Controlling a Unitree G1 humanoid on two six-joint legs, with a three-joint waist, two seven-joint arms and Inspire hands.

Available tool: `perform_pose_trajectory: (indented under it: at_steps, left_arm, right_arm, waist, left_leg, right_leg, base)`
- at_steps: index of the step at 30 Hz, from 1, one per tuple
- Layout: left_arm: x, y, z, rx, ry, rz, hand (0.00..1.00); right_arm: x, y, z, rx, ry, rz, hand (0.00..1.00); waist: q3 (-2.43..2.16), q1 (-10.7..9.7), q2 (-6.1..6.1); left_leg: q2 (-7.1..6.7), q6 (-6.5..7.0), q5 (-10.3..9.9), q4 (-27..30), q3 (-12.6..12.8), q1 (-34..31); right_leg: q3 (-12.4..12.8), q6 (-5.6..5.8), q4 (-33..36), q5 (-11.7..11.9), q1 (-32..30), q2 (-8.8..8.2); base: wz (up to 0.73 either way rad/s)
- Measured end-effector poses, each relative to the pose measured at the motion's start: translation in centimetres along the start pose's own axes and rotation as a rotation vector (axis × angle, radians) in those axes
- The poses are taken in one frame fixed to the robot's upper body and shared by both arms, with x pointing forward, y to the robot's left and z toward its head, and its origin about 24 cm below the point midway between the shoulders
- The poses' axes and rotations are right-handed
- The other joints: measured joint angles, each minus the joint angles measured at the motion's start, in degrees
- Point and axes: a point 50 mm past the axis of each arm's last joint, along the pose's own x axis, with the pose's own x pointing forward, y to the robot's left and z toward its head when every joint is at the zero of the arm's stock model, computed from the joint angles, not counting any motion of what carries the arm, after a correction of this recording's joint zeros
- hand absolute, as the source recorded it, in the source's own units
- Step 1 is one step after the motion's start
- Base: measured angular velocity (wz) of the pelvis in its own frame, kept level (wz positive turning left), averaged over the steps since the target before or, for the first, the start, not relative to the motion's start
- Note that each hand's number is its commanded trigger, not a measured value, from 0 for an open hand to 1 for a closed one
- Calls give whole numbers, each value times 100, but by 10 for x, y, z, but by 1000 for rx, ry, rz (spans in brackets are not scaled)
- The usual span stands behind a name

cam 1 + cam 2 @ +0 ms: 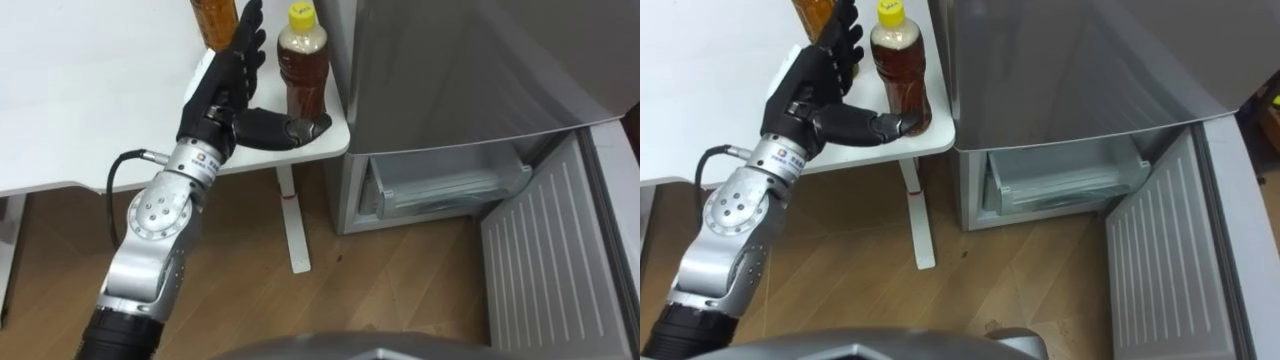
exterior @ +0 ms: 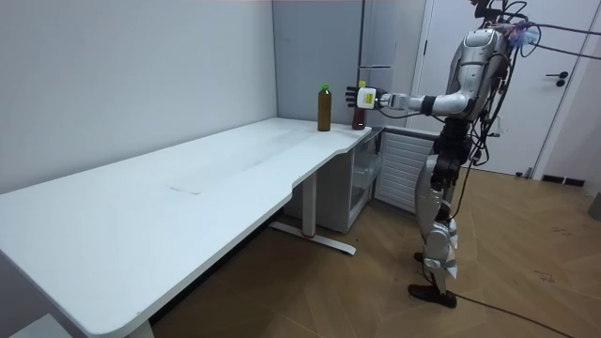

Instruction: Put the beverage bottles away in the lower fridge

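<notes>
A bottle of brown tea with a yellow cap (image 1: pixel 303 70) stands upright at the corner of the white table (image 1: pixel 80 110), right beside the grey fridge (image 1: pixel 460 70). My left hand (image 1: pixel 225 85) is open just left of it, fingers straight and pointing forward, thumb stretched toward the bottle's base. A second bottle of amber drink (image 1: pixel 214 20) stands behind the fingers, partly covered by them; in the room view it has a green cap (image 2: pixel 324 106). The fridge's lower door (image 1: pixel 545 260) hangs open, showing a pale drawer (image 1: pixel 450 185) inside.
I stand on the wooden floor (image 1: pixel 400 290) at the table's end, facing the fridge corner. The table's white leg (image 1: pixel 292 225) stands under the tabletop, left of the fridge. The open door takes up the floor at the right.
</notes>
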Motion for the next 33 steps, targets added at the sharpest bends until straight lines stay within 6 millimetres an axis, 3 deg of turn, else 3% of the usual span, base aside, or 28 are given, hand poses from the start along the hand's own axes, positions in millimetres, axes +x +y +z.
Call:
perform_pose_trajectory:
  at_steps: [8,25,33]
  left_arm:
    - [6,5,-6,7,28,34,0]
    - [16,7,-12,20,74,61,0]
    - [33,6,6,29,22,44,0]
  right_arm:
    - [0,1,-2,1,11,2,0]
    - [0,-1,-3,-27,38,-10,0]
    - [0,-1,-3,-26,48,-13,0]
  waist:
    - [37,-9,89]
    - [5,-22,13]
    - [-18,-23,15]
  left_leg:
    - [8,0,-1,-43,27,-33]
    - [10,0,0,-31,142,-27]
    - [10,0,0,-22,145,-102]
  right_leg:
    - [20,1,86,2,-105,8]
    - [143,1,85,3,-149,19]
    - [139,1,96,3,-231,16]
  base:
    - [0]
    - [-3]
    - [0]
